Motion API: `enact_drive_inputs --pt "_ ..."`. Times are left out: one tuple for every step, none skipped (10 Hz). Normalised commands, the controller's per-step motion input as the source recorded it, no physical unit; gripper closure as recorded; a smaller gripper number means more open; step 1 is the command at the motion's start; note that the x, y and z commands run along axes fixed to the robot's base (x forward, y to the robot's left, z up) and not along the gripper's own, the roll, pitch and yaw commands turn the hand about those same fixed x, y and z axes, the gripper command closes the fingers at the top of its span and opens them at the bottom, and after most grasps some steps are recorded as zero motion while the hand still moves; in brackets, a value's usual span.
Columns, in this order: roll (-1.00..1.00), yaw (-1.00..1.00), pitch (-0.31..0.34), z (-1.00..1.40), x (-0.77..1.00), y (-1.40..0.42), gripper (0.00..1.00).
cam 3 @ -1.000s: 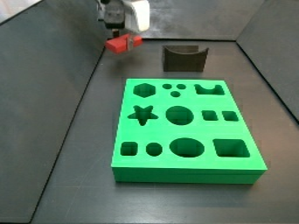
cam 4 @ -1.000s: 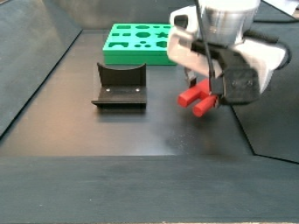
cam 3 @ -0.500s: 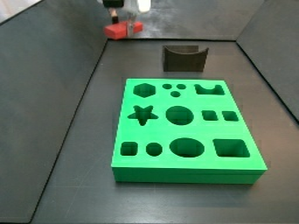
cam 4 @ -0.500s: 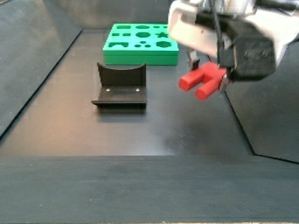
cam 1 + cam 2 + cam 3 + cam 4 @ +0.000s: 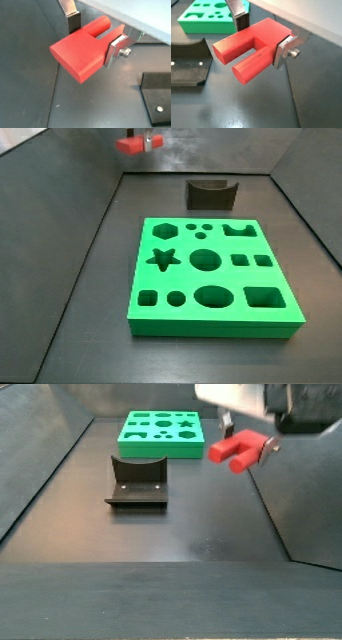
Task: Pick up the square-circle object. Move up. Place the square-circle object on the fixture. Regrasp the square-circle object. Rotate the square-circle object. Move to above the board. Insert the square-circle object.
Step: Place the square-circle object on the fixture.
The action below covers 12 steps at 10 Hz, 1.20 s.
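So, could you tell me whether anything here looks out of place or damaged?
Nothing stands out. The small red notched plastic block hangs intact in the gripper jaws above the floor; the dark fixture and bright green holed board sit square and empty.

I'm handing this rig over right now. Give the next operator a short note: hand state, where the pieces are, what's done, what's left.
Hand: shut on the small red plastic block with two legs, held in the air above the dark floor, seen raised in a side view.
Dark grey-brown fixture with the U-shaped recess: on the floor, empty, apart from the block.
Bright green board with shaped holes: flat on the floor, no piece in any hole that shows.
Done: pick up and lift.
Left: place the block on the fixture, regrasp, rotate, move above the board, insert.
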Motion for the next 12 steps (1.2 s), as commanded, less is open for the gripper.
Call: enact_drive_inputs --pt "0.10 0.02 0.080 0.70 -0.02 0.00 1.00" --pt "0.08 0.02 0.083 0.55 -0.02 0.01 1.00" --pt "0.07 0.01 0.087 0.41 -0.01 0.01 1.00" --pt "0.05 0.01 0.091 0.21 0.00 0.01 1.00" --pt "0.07 1.00 -0.022 -0.07 1.00 -0.41 1.00" --pt "0.08 1.00 -0.021 -0.10 1.00 -0.40 1.00" --pt "0.08 1.00 -0.020 -0.08 1.00 -0.34 1.00" --pt "0.08 1.00 -0.013 -0.08 1.00 -0.31 1.00" --pt "0.08 1.00 -0.012 -0.08 1.00 -0.30 1.00" --pt "0.09 1.00 -0.010 -0.08 1.00 -0.27 1.00" --pt "0.11 1.00 -0.008 -0.07 1.00 -0.25 1.00" --pt "0.14 1.00 -0.003 -0.07 1.00 -0.22 1.00"
